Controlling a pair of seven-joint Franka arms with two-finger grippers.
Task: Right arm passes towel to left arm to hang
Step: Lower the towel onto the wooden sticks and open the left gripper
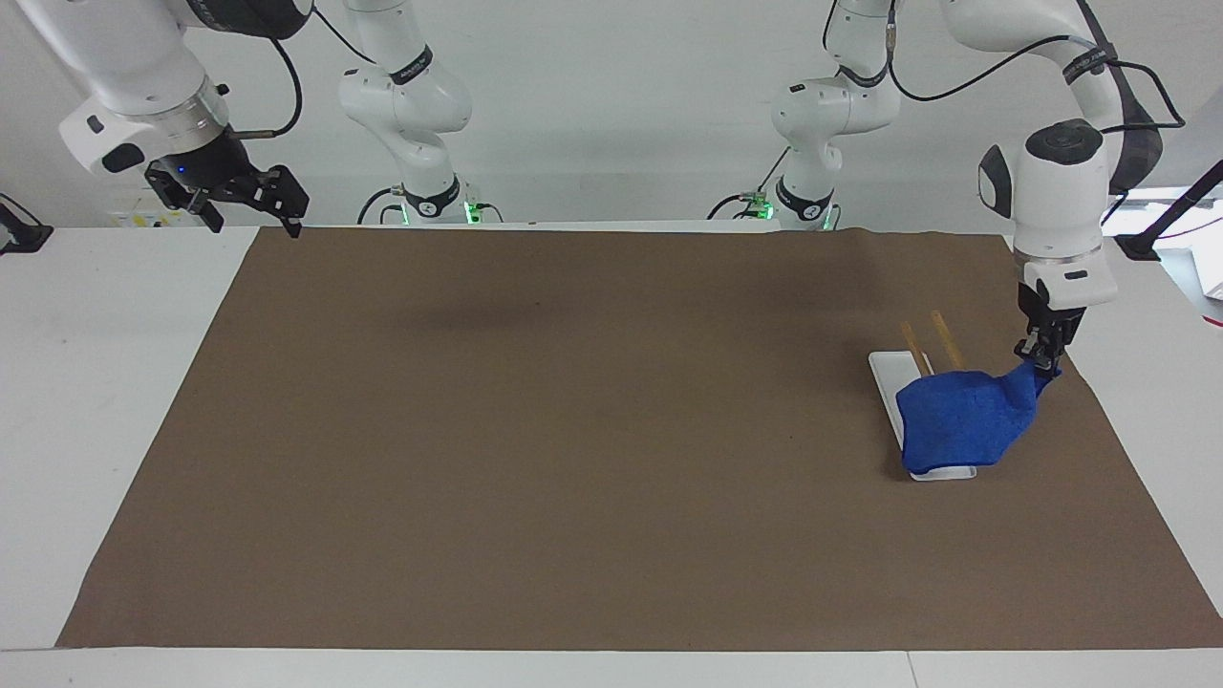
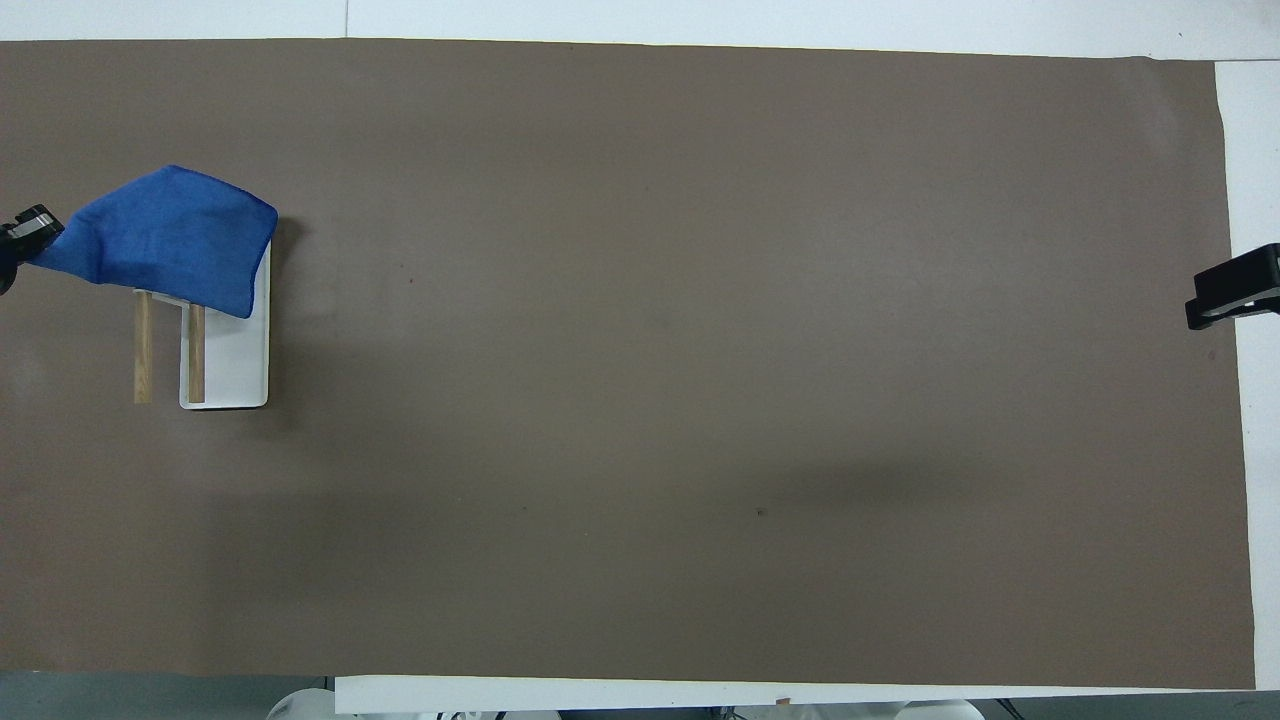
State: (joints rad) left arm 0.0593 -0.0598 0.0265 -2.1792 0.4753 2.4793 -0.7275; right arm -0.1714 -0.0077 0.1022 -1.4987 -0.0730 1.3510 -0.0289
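Observation:
The blue towel (image 1: 965, 420) (image 2: 165, 240) is draped over the farther end of a small rack with two wooden bars (image 1: 934, 344) (image 2: 168, 350) on a white base (image 1: 893, 382) (image 2: 240, 360), at the left arm's end of the table. My left gripper (image 1: 1040, 363) (image 2: 30, 228) is shut on one corner of the towel and holds that corner up beside the rack. My right gripper (image 1: 248, 205) (image 2: 1232, 290) is open and empty, raised over the middle of the mat's edge at the right arm's end; that arm waits.
A large brown mat (image 1: 592, 430) (image 2: 700, 350) covers the white table (image 1: 96, 382). Both arm bases (image 1: 803, 201) stand at the robots' edge of the table.

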